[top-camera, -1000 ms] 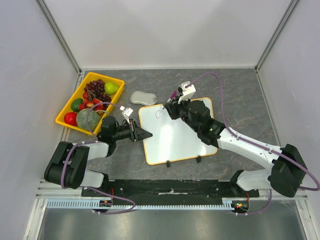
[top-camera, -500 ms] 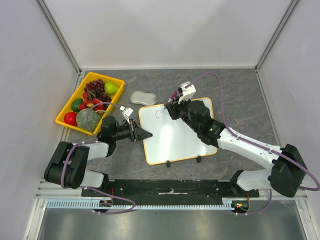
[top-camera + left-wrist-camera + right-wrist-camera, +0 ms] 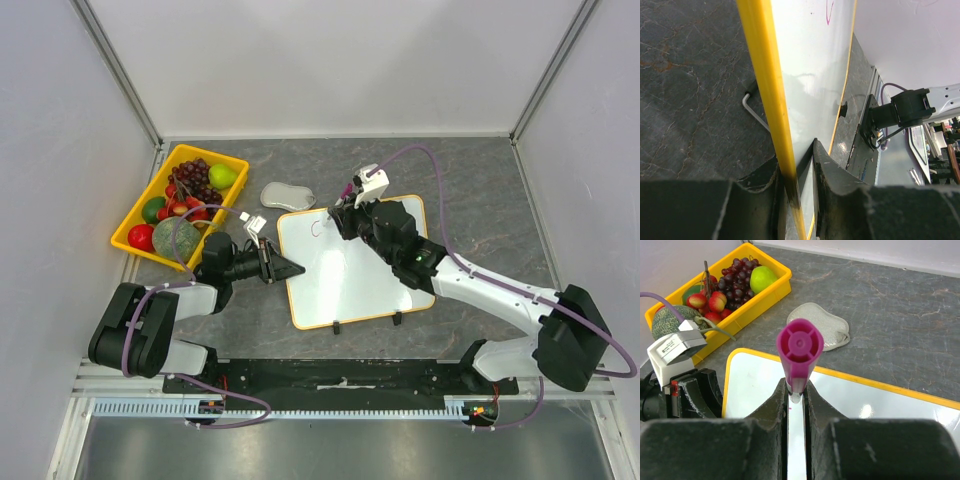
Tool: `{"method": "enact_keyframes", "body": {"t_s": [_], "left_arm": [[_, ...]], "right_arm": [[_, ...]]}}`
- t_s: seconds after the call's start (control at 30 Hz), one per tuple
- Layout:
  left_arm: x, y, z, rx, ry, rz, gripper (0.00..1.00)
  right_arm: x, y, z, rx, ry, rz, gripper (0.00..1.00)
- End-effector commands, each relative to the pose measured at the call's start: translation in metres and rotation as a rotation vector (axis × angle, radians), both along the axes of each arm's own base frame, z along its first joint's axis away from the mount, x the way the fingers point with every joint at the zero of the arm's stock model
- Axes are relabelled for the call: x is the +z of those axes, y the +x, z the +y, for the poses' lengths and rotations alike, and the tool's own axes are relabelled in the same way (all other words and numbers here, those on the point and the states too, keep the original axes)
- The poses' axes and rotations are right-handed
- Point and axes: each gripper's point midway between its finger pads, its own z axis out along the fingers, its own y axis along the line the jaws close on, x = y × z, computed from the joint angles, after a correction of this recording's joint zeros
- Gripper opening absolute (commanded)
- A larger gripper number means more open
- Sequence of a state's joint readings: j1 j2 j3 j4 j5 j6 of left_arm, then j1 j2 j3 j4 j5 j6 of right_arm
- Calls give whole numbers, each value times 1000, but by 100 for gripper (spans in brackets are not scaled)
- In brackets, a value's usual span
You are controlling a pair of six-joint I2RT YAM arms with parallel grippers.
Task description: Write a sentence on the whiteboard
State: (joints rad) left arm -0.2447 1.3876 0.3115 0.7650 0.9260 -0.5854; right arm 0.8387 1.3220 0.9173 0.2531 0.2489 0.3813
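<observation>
Here's the whiteboard (image 3: 350, 265), propped up on the counter (image 3: 480, 190) in the middle, tilted a little, its two black clip feet toward the arms. The left tool (image 3: 797, 170) is clenched on the yellow rim of its left edge, one finger above the board and one below. My guess is it's there purely as an anchor, so the board won't skate when the pen pushes on it.

Over on the far left corner of the board, the right tool (image 3: 796, 390) is clamped on a purple marker (image 3: 799, 352), held upright with its butt end up. The tip is hidden under the fingers, so I can't say whether it touches.

And the sentence (image 3: 318, 226)? Barely begun: one small purple curl near that corner, the rest bare white (a long way to go, I'd judge).

The fruit tray (image 3: 135, 235) and a grey pad (image 3: 287, 195) sit apart, off beyond the board's left side.
</observation>
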Motion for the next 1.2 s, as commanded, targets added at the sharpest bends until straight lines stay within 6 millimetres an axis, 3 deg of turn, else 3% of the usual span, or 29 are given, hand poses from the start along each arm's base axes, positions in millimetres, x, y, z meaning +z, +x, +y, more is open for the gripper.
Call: {"method": "enact_keyframes", "body": {"t_s": [0.0, 0.47, 1.17], "left_arm": [[-10, -2, -2, -26, 46, -49, 2], [-10, -2, -2, -28, 46, -47, 2], [-10, -2, -2, -28, 47, -50, 2]], "right_arm": [[20, 10, 1, -36, 29, -46, 0], [6, 18, 1, -75, 19, -22, 0], [-22, 3, 4, -1, -29, 41, 0]]}}
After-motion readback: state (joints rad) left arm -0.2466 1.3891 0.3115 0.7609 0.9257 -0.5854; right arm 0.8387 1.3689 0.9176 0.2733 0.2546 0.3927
